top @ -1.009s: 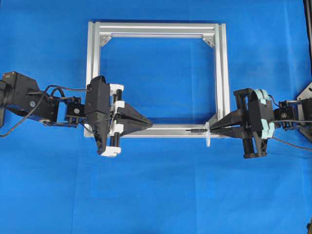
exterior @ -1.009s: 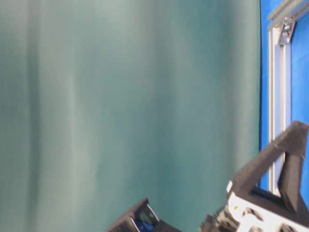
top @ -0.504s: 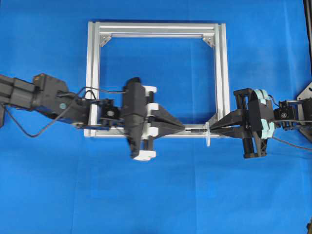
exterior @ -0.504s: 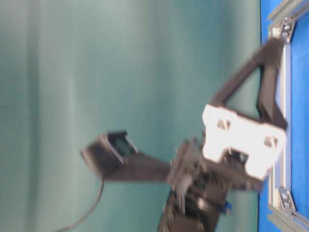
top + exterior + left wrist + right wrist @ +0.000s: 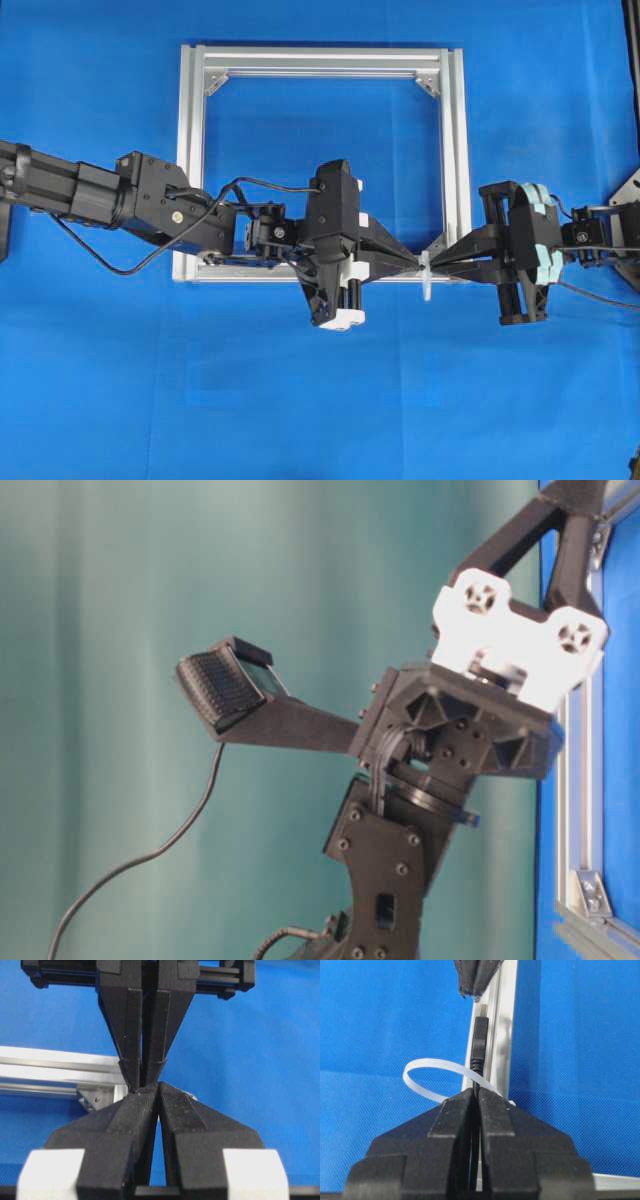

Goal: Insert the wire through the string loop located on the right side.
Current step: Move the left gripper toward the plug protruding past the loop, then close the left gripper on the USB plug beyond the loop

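Right gripper (image 5: 476,1095) level, clamping wire (image 5: 479,1042)

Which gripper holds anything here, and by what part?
The right gripper pinches the wire just behind its plug. The left gripper is shut, apparently on nothing.

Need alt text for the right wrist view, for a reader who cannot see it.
The shut right gripper holds the wire, whose plug passes through the white string loop and points up toward the left gripper, over an aluminium frame on blue cloth.
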